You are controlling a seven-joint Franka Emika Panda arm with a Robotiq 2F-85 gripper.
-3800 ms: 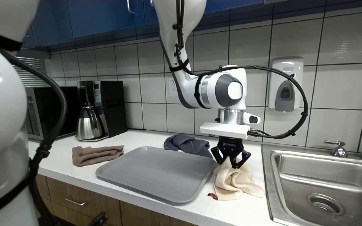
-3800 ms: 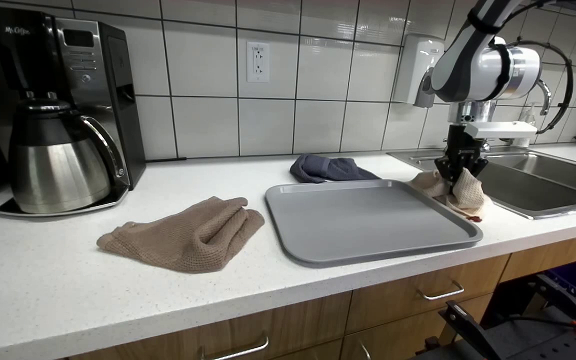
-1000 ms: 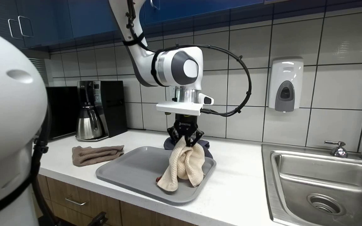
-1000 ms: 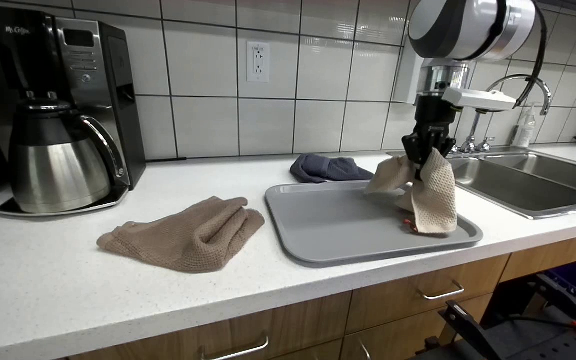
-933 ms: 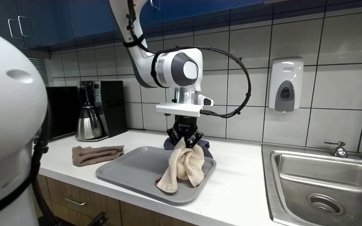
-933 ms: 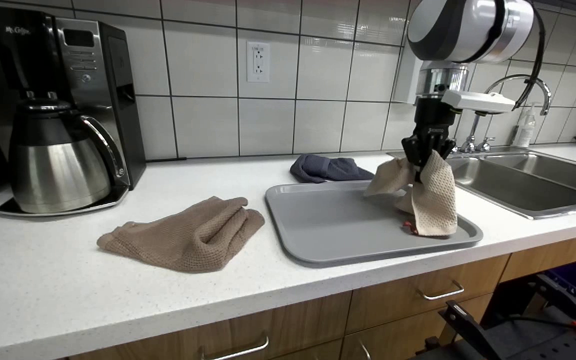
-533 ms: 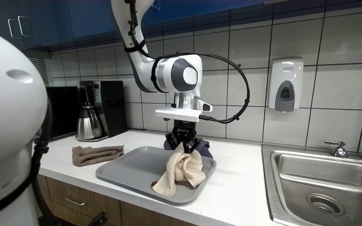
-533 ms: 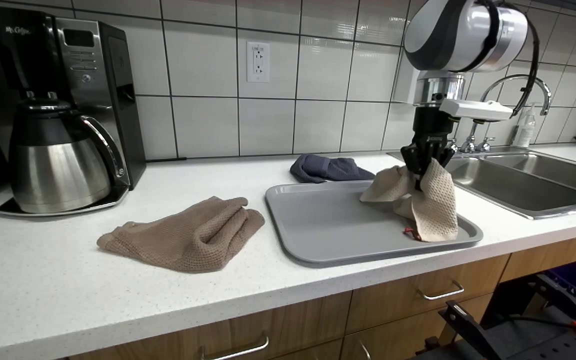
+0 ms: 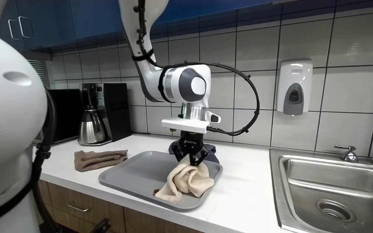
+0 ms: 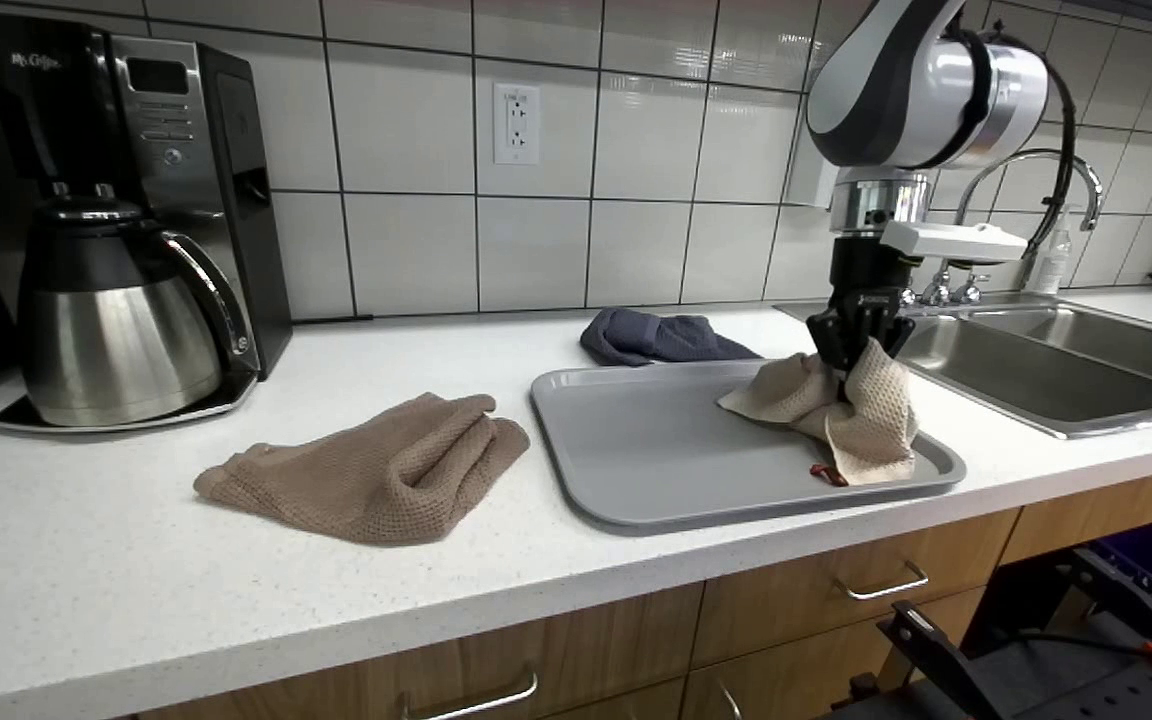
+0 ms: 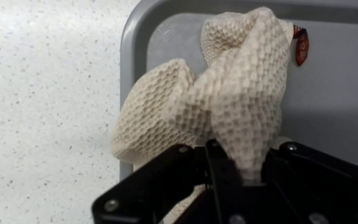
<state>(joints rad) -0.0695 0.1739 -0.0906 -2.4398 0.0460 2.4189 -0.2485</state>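
My gripper (image 9: 191, 160) is shut on a cream waffle-weave cloth (image 9: 186, 181), pinching its top. In the wrist view the cloth (image 11: 250, 74) bunches up between the black fingers (image 11: 242, 152). The cloth's lower folds rest on the right end of a grey tray (image 9: 134, 178), as the other exterior view of the cloth (image 10: 876, 430) and tray (image 10: 656, 450) also shows. A small red tag (image 11: 302, 46) at the cloth's corner lies over the tray. The fingertips are partly hidden by the cloth.
A dark blue cloth (image 10: 666, 337) lies behind the tray by the wall. A brown cloth (image 10: 376, 470) lies to the tray's left. A coffee maker (image 9: 105, 111) stands at the back left. A steel sink (image 9: 329, 194) is at the right, with a soap dispenser (image 9: 294, 87) above.
My gripper has carried the cream cloth from the counter beside the sink leftward over the tray. In the last second it has lowered, and the cloth's folds have settled on the tray.
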